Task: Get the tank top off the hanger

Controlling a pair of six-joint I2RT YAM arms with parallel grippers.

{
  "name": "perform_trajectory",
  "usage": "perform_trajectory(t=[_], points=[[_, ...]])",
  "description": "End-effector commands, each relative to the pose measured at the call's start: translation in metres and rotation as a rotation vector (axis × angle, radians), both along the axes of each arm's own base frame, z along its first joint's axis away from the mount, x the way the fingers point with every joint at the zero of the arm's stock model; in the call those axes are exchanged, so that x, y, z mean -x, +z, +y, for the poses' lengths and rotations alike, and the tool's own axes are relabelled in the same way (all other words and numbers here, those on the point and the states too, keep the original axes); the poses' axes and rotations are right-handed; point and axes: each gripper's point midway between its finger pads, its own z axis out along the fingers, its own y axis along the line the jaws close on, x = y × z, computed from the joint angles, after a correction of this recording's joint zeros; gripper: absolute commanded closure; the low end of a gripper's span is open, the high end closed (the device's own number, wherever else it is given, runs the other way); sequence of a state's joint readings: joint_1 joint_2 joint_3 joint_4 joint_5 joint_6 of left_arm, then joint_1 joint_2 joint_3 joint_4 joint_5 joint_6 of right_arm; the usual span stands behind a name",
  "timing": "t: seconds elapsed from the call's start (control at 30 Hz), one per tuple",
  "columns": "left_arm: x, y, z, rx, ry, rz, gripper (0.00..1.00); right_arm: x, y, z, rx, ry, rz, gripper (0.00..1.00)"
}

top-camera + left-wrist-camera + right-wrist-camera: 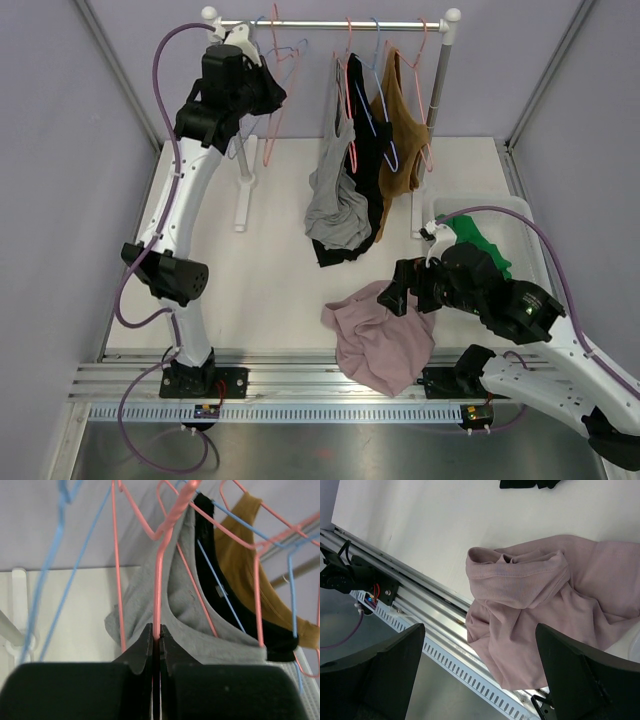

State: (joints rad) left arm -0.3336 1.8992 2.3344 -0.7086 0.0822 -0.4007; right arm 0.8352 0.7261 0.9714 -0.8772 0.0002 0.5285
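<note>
Tank top (380, 335), the pink one, is lying crumpled at the near edge of the bench (270, 250), apparently free. Left fingers (142, 652) are clamping a pink hanger (159, 580) wire; right fingers (385, 665) are hanging spread above the cloth. Next is probably letting the hanger go

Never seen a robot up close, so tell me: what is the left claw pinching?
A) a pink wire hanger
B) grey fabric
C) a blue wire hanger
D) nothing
A: the left wrist view shows the left gripper shut on the wire of the pink hanger, with the grey tank top just beyond it.
</note>
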Motion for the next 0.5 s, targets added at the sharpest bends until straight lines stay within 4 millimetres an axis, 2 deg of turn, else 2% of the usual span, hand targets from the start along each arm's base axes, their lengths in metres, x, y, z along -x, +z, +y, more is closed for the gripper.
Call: perform_trajectory(t=[0.0,0.07,0.1,0.33,0.37,0.4,0.47], points=[[-0.015,0.03,0.015,0.064,0.012,-0.08,1.0,0.002,0.004,0.01,-0.035,0.044,-0.012,0.01],[-0.013,0.031,0.019,0.061,0.022,-0.081,1.0,0.003,0.0,0.011,-0.036,0.051,-0.004,0.01],[-0.016,0.023,0.018,0.058,0.019,-0.074,1.0,0.003,0.0,0.012,-0.036,0.053,-0.006,0.0],[-0.01,0.004,0.018,0.051,0.019,-0.023,1.0,-0.005,-0.016,0.015,0.031,0.036,0.036,0.0],[-0.009,0.003,0.017,0.053,0.016,-0.02,0.96,-0.007,-0.02,0.014,0.052,0.024,0.048,0.01],[-0.007,0.004,0.017,0.058,0.015,-0.025,0.87,-0.009,-0.031,0.013,0.094,0.014,0.086,0.0],[-0.001,0.008,0.019,0.059,0.014,-0.029,0.79,-0.016,-0.041,0.011,0.147,-0.021,0.103,0.01]])
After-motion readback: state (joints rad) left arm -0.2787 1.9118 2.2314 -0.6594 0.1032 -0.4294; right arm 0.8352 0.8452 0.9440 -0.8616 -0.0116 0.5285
